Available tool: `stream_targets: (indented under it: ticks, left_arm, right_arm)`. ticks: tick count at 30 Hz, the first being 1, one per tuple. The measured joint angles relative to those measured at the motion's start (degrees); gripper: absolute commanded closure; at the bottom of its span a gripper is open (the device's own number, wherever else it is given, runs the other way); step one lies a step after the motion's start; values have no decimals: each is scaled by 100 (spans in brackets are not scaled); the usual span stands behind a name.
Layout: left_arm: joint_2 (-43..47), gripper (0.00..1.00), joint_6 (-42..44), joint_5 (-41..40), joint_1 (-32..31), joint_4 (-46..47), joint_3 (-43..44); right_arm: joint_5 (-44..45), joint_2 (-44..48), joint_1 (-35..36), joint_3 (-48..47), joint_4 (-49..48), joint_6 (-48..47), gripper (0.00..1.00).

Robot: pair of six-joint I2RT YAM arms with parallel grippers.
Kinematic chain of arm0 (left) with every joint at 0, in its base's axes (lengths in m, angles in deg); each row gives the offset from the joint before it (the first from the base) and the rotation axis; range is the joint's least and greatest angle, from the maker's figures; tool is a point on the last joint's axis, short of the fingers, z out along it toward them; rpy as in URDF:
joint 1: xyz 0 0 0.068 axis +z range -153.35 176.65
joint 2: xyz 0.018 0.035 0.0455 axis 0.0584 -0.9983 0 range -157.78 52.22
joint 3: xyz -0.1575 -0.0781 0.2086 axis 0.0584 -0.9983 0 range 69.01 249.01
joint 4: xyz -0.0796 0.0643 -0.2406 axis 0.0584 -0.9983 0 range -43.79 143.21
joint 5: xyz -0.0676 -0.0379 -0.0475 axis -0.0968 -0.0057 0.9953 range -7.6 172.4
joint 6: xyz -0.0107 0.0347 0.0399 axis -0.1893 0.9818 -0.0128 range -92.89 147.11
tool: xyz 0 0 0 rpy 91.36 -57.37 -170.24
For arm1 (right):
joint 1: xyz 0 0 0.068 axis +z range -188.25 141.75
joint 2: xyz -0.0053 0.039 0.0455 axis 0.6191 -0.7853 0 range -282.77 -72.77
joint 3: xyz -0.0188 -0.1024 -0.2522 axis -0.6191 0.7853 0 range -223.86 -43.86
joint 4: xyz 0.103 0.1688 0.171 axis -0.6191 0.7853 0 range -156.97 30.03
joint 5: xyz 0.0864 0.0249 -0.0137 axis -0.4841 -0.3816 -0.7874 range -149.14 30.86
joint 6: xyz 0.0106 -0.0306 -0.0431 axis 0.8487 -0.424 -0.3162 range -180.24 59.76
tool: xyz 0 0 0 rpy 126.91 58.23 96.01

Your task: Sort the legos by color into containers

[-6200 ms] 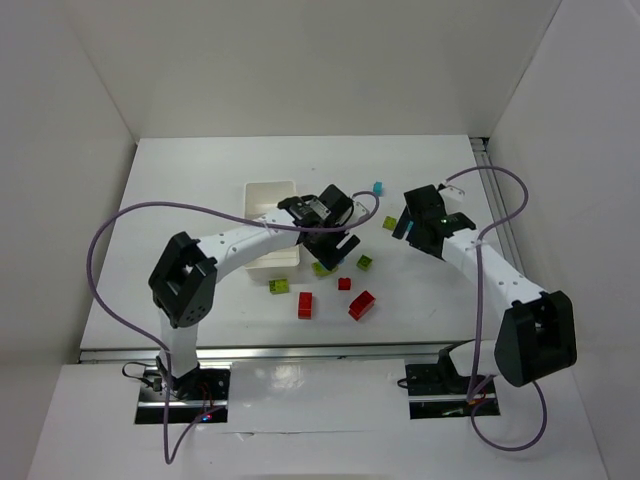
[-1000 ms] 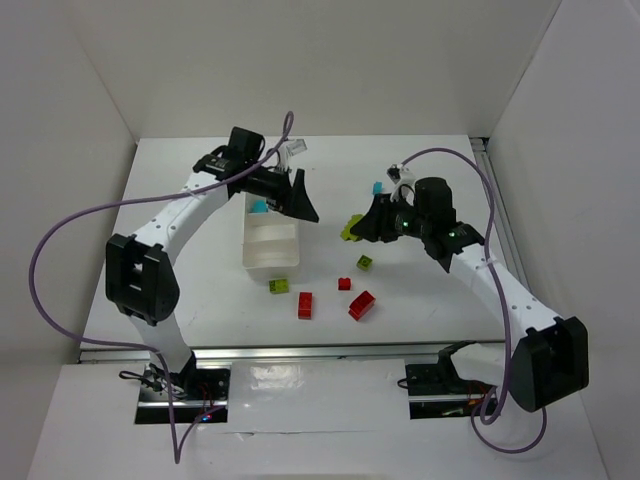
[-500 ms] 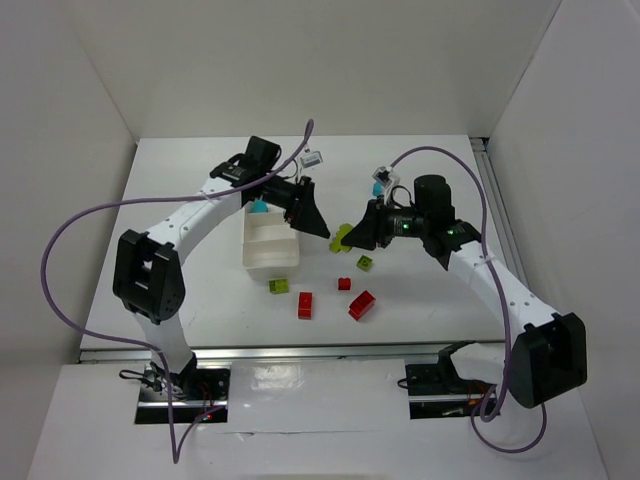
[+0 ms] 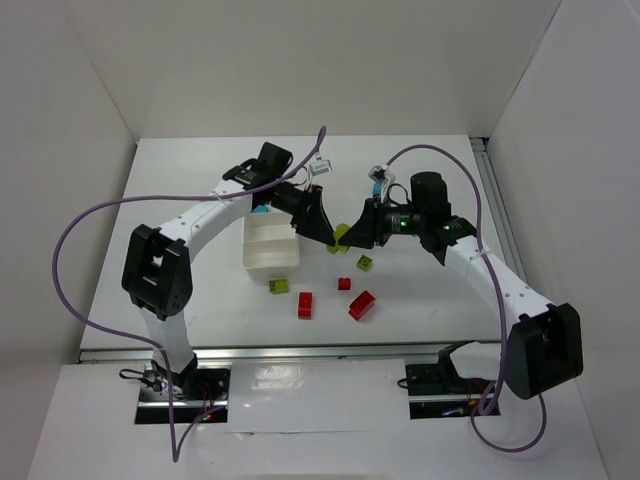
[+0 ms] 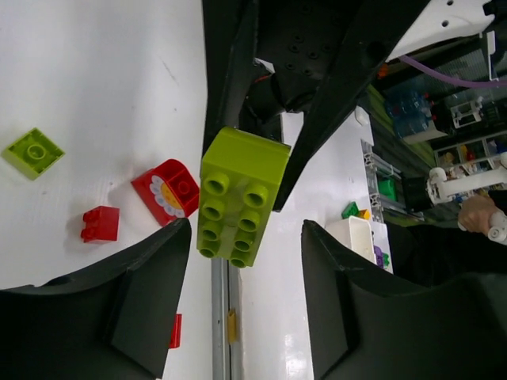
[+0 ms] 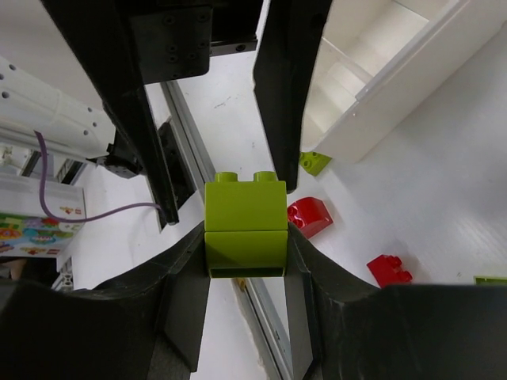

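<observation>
A yellow-green lego (image 4: 343, 235) (image 6: 245, 218), two bricks stacked, hangs above the table with my right gripper (image 4: 358, 228) (image 6: 245, 253) shut on its lower half. My left gripper (image 4: 326, 232) (image 5: 245, 237) faces it from the left with its jaws open around the studded end (image 5: 242, 198); one finger (image 5: 158, 269) is close to the brick and a gap shows on the other side. The white tray (image 4: 285, 262) (image 6: 396, 103) lies just left of the meeting point, with a cyan lego (image 4: 259, 208) in its far compartment.
On the table below lie two small yellow-green legos (image 4: 365, 262) (image 4: 279, 285) and three red ones (image 4: 305, 305) (image 4: 344, 283) (image 4: 361, 304). A cyan lego (image 4: 378, 187) sits behind the right arm. Cables arch over both arms.
My left gripper rose and turned to the yellow-green lego, and its jaws narrowed. My right gripper carried the lego left to meet it.
</observation>
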Motion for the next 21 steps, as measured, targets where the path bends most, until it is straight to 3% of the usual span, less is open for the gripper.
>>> stream_targets:
  ticks: [5, 8, 12, 14, 16, 19, 21]
  left_arm:
    - [0, 39, 13, 107, -13, 28, 0]
    - [-4, 50, 31, 109, -13, 44, 0]
    - [-35, 44, 105, 131, -13, 42, 0]
    - [-52, 47, 111, 199, -28, 42, 4]
    - [-85, 58, 125, 212, -59, 42, 22]
    - [-136, 97, 195, 286, -55, 39, 37]
    - [-146, 100, 267, 308, -46, 52, 61]
  right_arm:
    - [-11, -15, 0, -2, -37, 31, 100]
    - [-46, -22, 0, -2, -103, 107, 100]
    - [-101, -22, 0, -2, -120, 133, 100]
    - [-98, -22, 0, -2, -129, 151, 100]
    - [-131, -22, 0, -2, -127, 186, 100]
    - [-155, -22, -9, -2, -109, 267, 97]
    - [-149, -20, -20, -2, -118, 286, 85]
